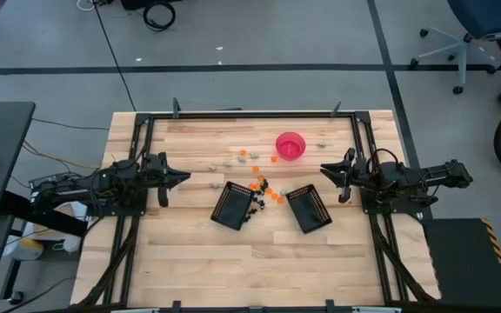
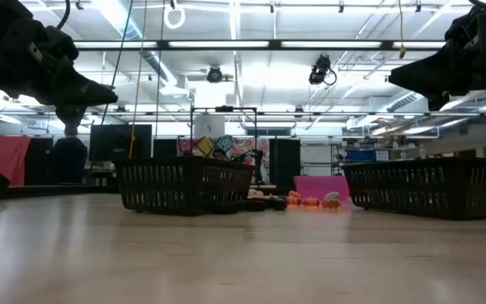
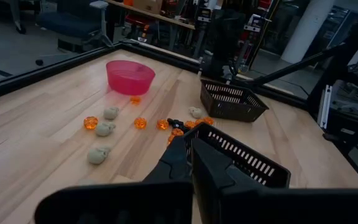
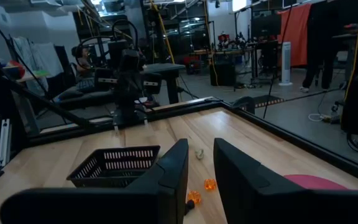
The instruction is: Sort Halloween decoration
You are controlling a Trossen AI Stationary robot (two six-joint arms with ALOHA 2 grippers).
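1. Wooden counter (image 1: 198, 252): I see orange, grey and black Halloween decoration (image 1: 263, 187) scattered between two black baskets (image 1: 233, 205) and the pink bowl (image 1: 290, 145).
2. Left pincer (image 1: 183, 178) clenched, counter's left side.
3. Right pincer (image 1: 324, 169) slightly parted, empty, right side.

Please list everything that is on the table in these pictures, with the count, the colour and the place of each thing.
baskets: two, black mesh; left basket and right basket, both at the table's middle.
bowl: one, pink, far side of the table, right of centre.
orange pieces: several, exact count unclear, scattered between the bowl and the baskets.
pale grey-white pieces: a few, left of the bowl toward the far side.
black pieces: a few, beside the left basket.
table: one, light wood with a black frame.
left gripper: at the table's left side, fingers shut.
right gripper: at the table's right side, fingers slightly apart.
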